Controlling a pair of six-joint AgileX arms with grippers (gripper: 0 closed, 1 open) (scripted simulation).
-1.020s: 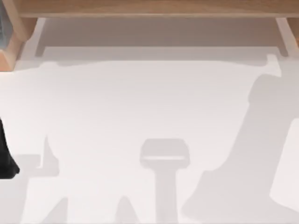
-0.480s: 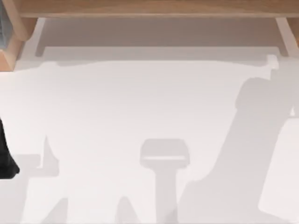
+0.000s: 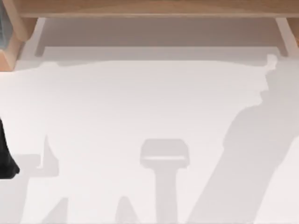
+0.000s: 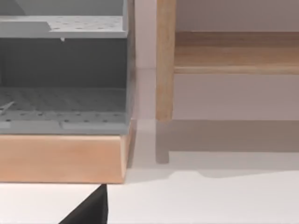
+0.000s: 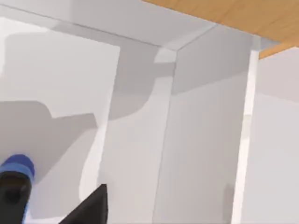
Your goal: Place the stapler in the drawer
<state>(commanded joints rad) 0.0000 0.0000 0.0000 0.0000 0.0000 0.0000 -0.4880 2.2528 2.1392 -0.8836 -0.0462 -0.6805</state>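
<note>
The stapler (image 5: 16, 169), bright blue with a black part, shows in the right wrist view inside a white-walled drawer (image 5: 205, 140), near a dark fingertip (image 5: 91, 207); whether the right gripper clamps it, I cannot tell. The left arm (image 3: 5, 158) sits at the white table's (image 3: 140, 102) left edge, its grip state unclear. No writing is legible

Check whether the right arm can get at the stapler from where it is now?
Probably yes. In the right wrist view the stapler lies on the white surface close below the camera, with nothing between it and the dark fingertip at the frame's edge.
</note>
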